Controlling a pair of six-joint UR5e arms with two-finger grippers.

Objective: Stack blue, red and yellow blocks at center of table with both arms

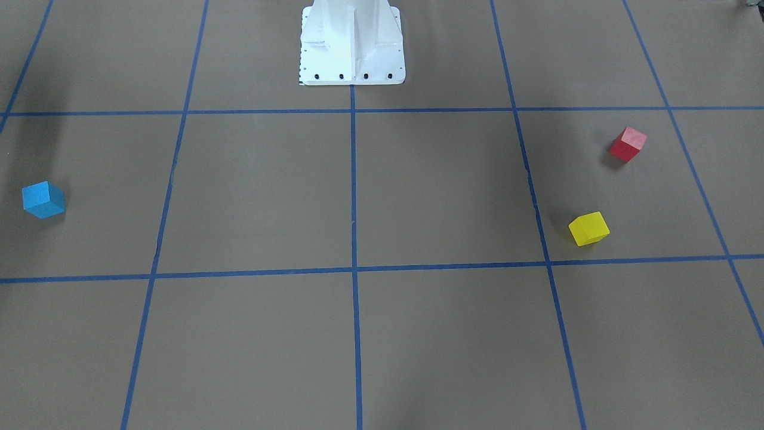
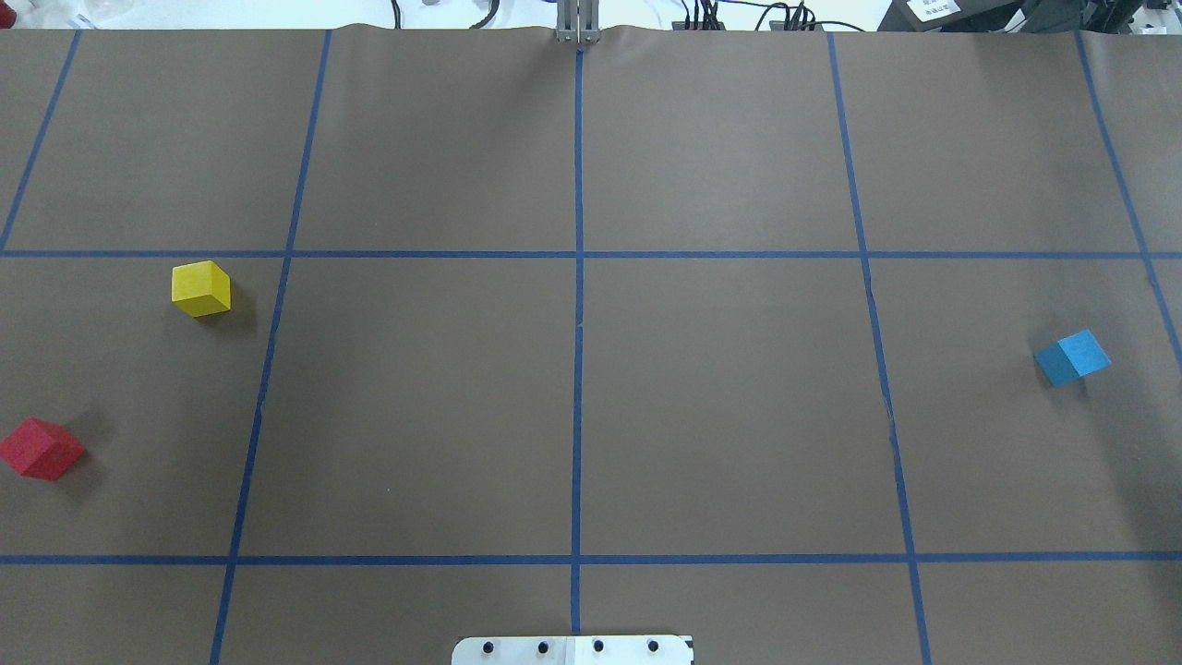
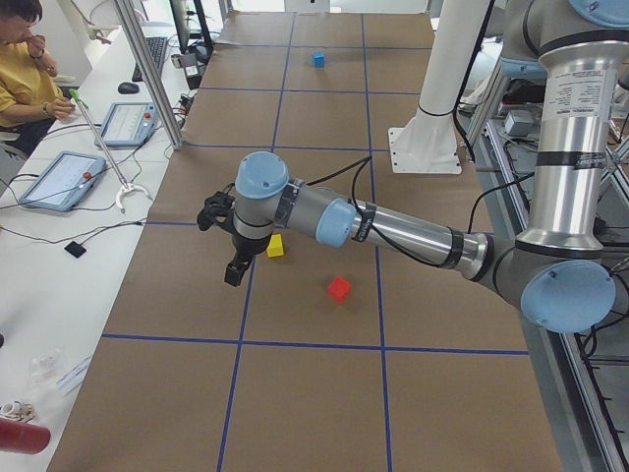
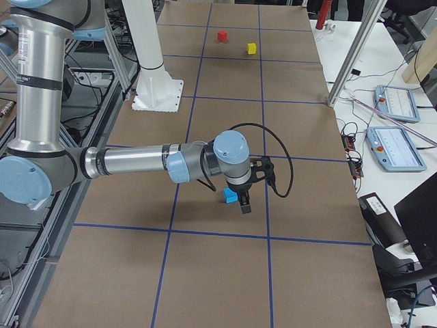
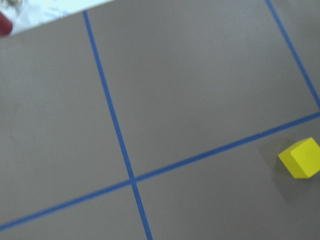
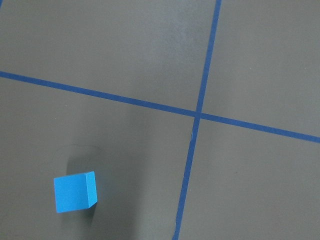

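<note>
The blue block (image 2: 1071, 357) lies at the table's right and also shows in the front view (image 1: 43, 199) and the right wrist view (image 6: 75, 192). The yellow block (image 2: 200, 288) and the red block (image 2: 41, 449) lie apart at the table's left; the yellow one also shows in the left wrist view (image 5: 300, 158). My left gripper (image 3: 234, 270) hangs high above the table, well off to the side of the yellow block (image 3: 276, 246). My right gripper (image 4: 244, 205) hangs beside the blue block (image 4: 230, 197). Both grippers show only in the side views, and both are open.
Blue tape lines (image 2: 578, 369) split the brown table into squares. The white robot pedestal (image 1: 352, 45) stands at the robot's edge. An operator in yellow (image 3: 25, 69) sits at a side desk with tablets (image 3: 64, 177).
</note>
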